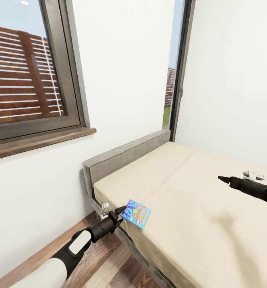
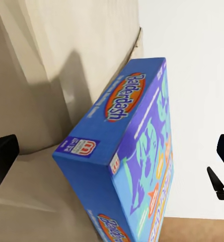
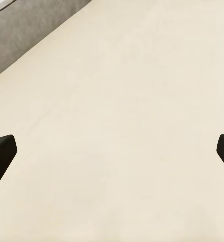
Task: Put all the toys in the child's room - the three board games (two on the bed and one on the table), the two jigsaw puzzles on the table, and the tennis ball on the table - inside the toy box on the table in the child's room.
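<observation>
Left gripper (image 1: 122, 211) at the Balderdash board game (image 1: 136, 213)
Fingers spread around the box, not clamped; wrist view reads its title; right gripper (image 1: 221, 178) spread over bed (image 1: 197, 208).

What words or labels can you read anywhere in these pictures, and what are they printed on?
"Balderdash": on the side edge of the blue board game box, in an orange oval.
The same logo on its cover: cut off, only partly readable.
Small logo mark and fine print on the box edge: too small to read.
Head view: box lettering blurred.

bright blue board game (image 1: 136, 213) with orange and teal lettering; plain beige bed (image 1: 197, 208) with grey headboard (image 1: 125, 158); white walls (image 1: 125, 68); brown wood-plank floor (image 1: 105, 264); black claw fingers (image 3: 2, 154).
</observation>
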